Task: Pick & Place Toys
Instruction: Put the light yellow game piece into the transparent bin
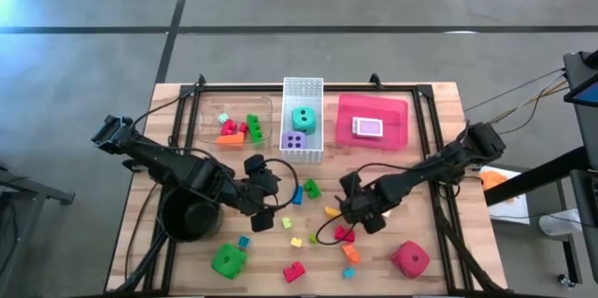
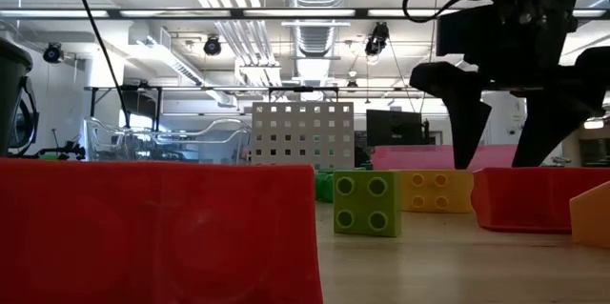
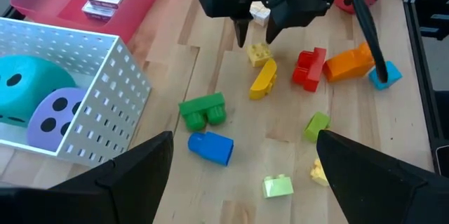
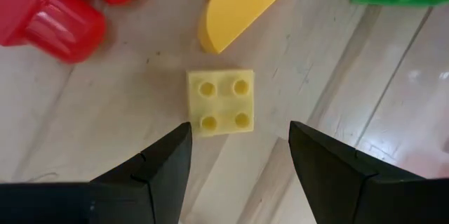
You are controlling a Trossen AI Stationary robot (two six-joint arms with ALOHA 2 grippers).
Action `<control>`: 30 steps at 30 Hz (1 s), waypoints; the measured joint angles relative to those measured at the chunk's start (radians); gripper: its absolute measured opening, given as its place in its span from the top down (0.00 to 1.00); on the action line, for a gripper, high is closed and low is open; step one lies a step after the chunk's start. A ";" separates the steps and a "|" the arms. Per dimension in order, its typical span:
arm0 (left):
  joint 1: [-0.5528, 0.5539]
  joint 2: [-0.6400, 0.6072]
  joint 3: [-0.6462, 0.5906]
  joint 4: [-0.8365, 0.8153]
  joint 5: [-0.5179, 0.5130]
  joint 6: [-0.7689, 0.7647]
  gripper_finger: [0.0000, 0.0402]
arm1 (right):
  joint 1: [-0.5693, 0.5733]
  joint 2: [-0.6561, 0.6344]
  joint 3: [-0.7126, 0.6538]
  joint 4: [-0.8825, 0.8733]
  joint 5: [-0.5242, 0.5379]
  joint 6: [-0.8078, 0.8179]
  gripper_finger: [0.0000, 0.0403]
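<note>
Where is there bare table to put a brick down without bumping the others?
Bare wood lies between the red die and the red tray, and between the green die and the red brick. It is crowded mid-table, around the loose bricks between the left hand and right hand.

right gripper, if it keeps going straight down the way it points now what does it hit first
Most likely the small pale yellow brick: it lies between the open fingers of the right gripper, just ahead of them, with bare wood around it. How far above it the gripper hangs is unclear.
</note>
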 joint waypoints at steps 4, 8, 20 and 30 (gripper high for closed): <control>0.000 0.000 0.000 0.000 0.000 0.000 0.13 | 0.000 0.001 0.014 0.004 0.000 0.001 0.43; 0.000 0.000 0.000 0.000 0.000 0.000 0.13 | 0.000 0.001 0.015 0.002 -0.019 0.017 0.43; 0.000 0.000 -0.013 0.004 0.000 0.000 0.13 | -0.001 0.061 0.013 0.045 -0.054 0.011 0.43; 0.000 0.003 -0.014 0.023 -0.001 0.004 0.13 | -0.001 0.061 0.012 0.053 -0.055 0.032 0.61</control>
